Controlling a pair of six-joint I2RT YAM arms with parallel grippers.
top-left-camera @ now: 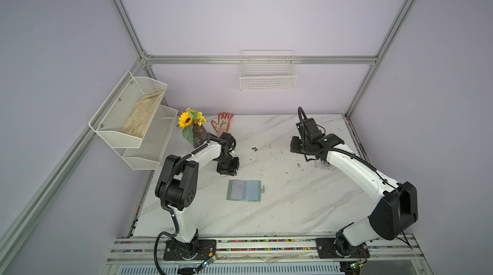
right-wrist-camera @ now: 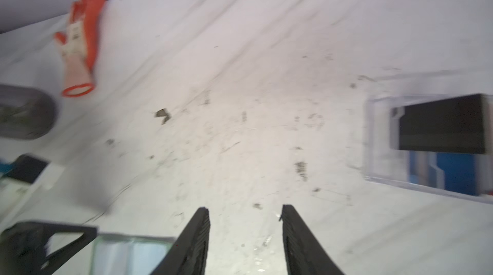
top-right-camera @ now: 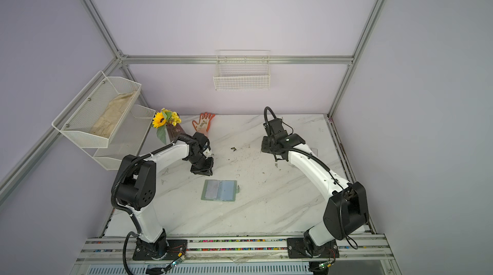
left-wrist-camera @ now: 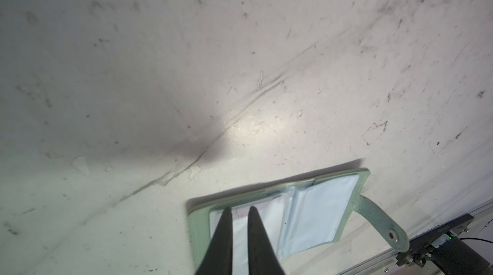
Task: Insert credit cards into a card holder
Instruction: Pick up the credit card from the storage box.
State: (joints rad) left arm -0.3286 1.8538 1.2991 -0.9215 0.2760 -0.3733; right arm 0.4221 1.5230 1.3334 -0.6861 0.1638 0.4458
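Two grippers are hanging over the counter (top-left-camera: 293,207), and a wide stretch of bare marble is lying between them. The card holder (top-left-camera: 244,190) is lying open and flat near the middle of the counter, well apart from every edge. Its snap tab (top-left-camera: 262,187) is sticking out toward the right arm's side.

The left gripper (top-left-camera: 227,172) is hovering just behind the holder's far edge. In the left wrist view its fingers (left-wrist-camera: 222,233) are standing only narrowly parted and pinching nothing. They are covering part of one pale sleeve, and whether that sleeve is carrying a card is hard to tell.

The right gripper (right-wrist-camera: 244,207) is partly open with nothing between its fingers. It is hanging over stained bare counter, well apart from the holder.

Near the counter's right edge a clear box (right-wrist-camera: 378,137) is holding a black card (right-wrist-camera: 442,124) and a blue card (right-wrist-camera: 453,175). Both are showing blurred in the right wrist view, and the box is being cut off by the picture's border. In a top view the right arm is hiding most of that box.

At the back edge a glove (top-left-camera: 222,123) and a vase of flowers (top-left-camera: 190,127) are sitting by the wall. The glove is lying apart from both grippers, and the left arm is crossing in front of the vase.
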